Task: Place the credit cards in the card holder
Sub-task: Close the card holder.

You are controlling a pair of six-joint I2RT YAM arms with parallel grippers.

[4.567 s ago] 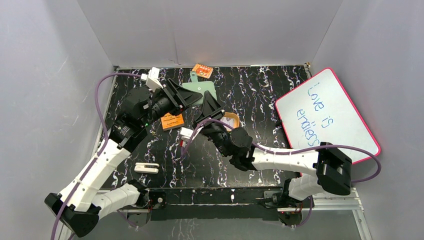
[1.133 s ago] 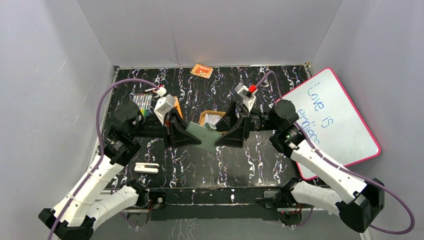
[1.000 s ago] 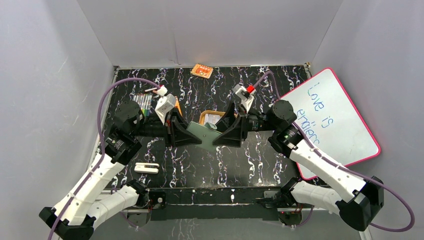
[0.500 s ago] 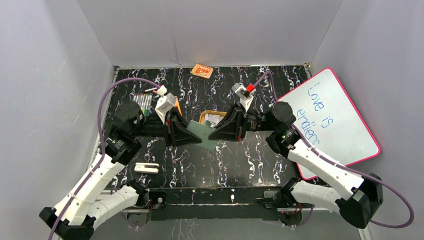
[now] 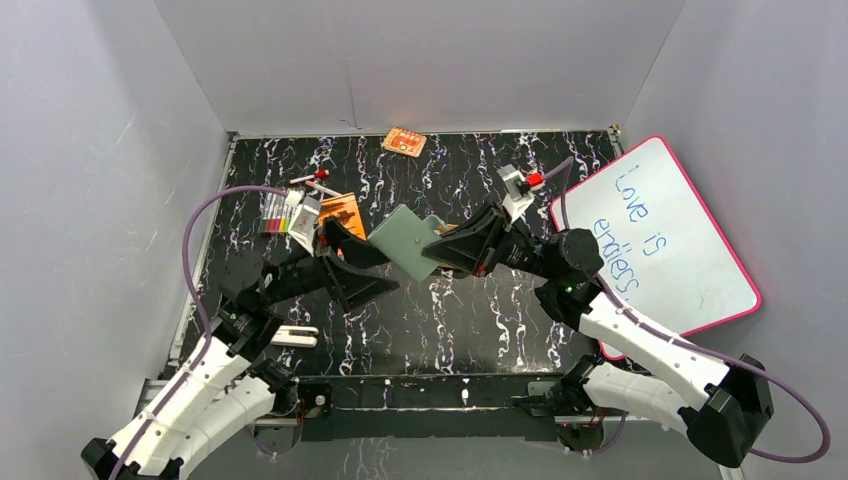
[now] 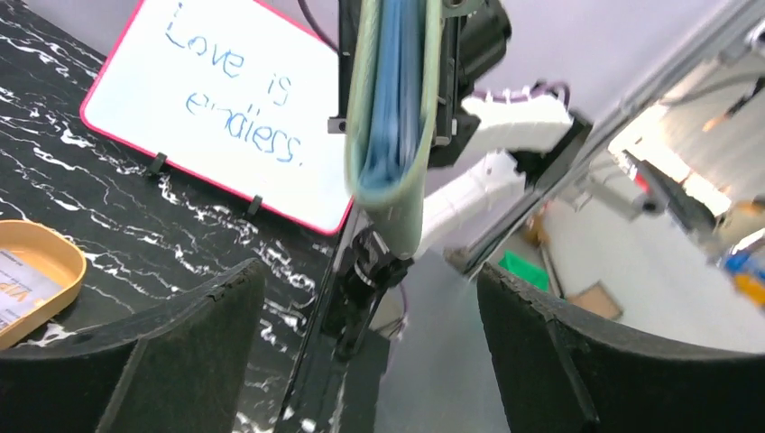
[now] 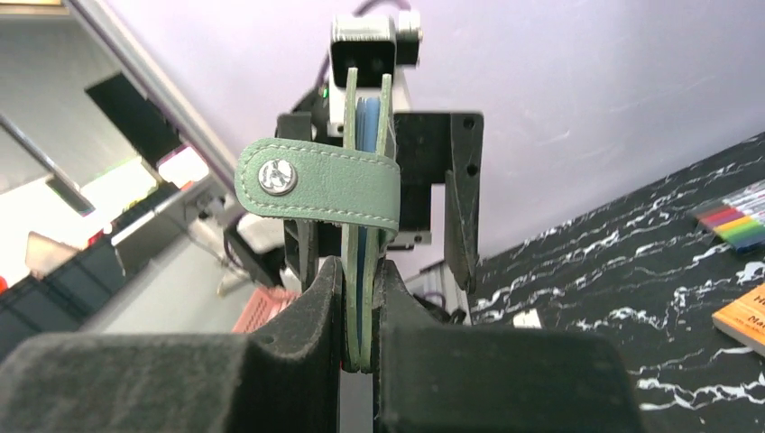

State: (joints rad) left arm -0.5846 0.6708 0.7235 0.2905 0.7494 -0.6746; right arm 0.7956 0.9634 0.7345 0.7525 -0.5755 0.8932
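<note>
My right gripper [image 5: 432, 248] is shut on the sage-green card holder [image 5: 403, 240] and holds it folded and raised above the table middle. In the right wrist view the card holder [image 7: 365, 194] stands edge-on between the fingers of my right gripper [image 7: 359, 266], snap tab wrapped across, blue sleeves inside. My left gripper [image 5: 362, 266] is open and empty, just left of the holder. In the left wrist view my left gripper [image 6: 370, 347] is open, apart from the holder [image 6: 392, 108]. One pale credit card [image 6: 13, 299] lies in the tan tray [image 6: 54, 257].
An orange booklet [image 5: 340, 210] and coloured markers [image 5: 278, 212] lie at the left. An orange-and-white packet [image 5: 404, 141] sits at the back edge. A pink-framed whiteboard [image 5: 655, 235] leans at the right. A small white object [image 5: 293, 336] lies near the front left.
My left gripper has let go of the card holder and pulled back toward the near left. My right gripper has turned the holder.
</note>
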